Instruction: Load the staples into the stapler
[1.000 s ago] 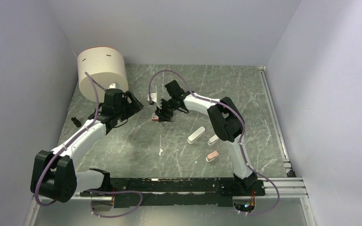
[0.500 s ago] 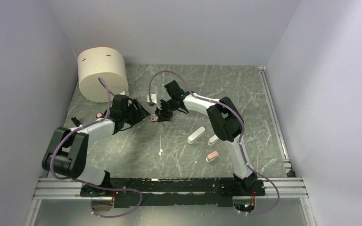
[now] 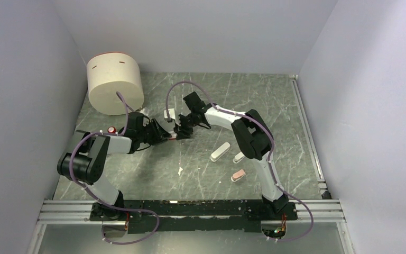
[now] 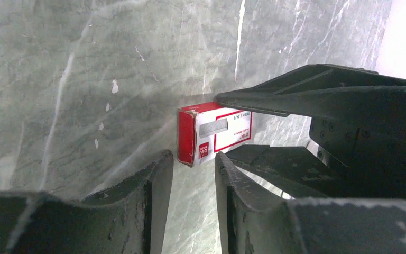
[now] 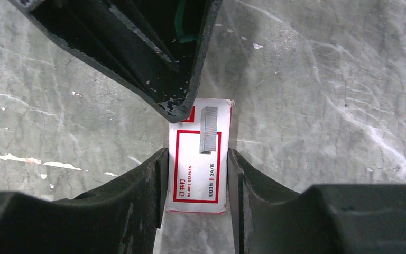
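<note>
Right gripper (image 3: 182,129) meets the left gripper (image 3: 165,135) tip to tip from above, the stapler (image 3: 220,152) lying to the lower right of it; the left wrist view shows left jaws narrow and empty, just short of the red end of the staples box (image 4: 214,138); the right wrist view shows right fingers (image 5: 142,185) clamping its long sides, box lengthwise between them.

A small red-and-white cardboard staples box (image 5: 200,159) lies flat mid-frame. The slim white bar-shaped stapler (image 3: 220,152) lies slanted, lower right of it.

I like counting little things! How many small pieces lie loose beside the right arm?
3. The long white stapler, a short white piece just right of it, and a pink piece below them in the top view. Others could be hidden from view.
</note>
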Controlling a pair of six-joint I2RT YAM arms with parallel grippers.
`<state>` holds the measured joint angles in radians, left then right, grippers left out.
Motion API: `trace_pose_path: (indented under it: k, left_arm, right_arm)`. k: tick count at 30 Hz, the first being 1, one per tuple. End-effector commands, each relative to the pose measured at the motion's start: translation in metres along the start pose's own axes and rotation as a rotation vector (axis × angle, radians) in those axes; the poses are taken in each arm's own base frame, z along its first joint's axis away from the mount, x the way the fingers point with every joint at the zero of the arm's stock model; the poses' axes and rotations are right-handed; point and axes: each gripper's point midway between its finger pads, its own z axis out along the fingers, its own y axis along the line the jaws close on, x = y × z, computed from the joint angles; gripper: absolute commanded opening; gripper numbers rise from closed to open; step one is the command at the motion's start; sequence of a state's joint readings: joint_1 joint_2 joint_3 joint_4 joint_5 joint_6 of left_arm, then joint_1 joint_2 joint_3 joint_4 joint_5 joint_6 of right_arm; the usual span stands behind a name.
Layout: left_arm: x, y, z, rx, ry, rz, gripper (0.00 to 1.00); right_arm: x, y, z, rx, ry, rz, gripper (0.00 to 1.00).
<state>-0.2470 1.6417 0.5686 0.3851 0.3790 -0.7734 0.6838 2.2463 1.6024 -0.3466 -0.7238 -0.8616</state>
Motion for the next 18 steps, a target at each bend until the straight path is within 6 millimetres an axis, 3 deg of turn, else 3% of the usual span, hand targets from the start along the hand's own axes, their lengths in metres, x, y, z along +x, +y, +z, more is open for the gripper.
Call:
trace_pose_path:
  k: [1,4,8,14,18]
  left_arm:
    - [-0.009,-0.003,0.001,0.041,-0.03,0.051,0.4]
    - [-0.007,0.002,0.002,0.038,-0.043,0.043,0.4]
    - [-0.01,0.004,0.003,0.024,-0.049,0.049,0.39]
    - [-0.011,-0.006,0.003,0.072,-0.049,0.054,0.31]
    - [-0.006,-0.007,0.003,0.094,-0.033,0.047,0.27]
  right_arm:
    - [0.038,0.034,0.01,-0.092,0.117,0.071,0.49]
    - [0.036,0.03,0.013,-0.069,0.127,0.067,0.55]
    - [0.031,0.028,0.017,-0.054,0.12,0.052,0.56]
    - [0.031,0.031,0.021,-0.057,0.133,0.038,0.46]
    - [0.03,0.032,0.021,-0.055,0.126,0.037,0.44]
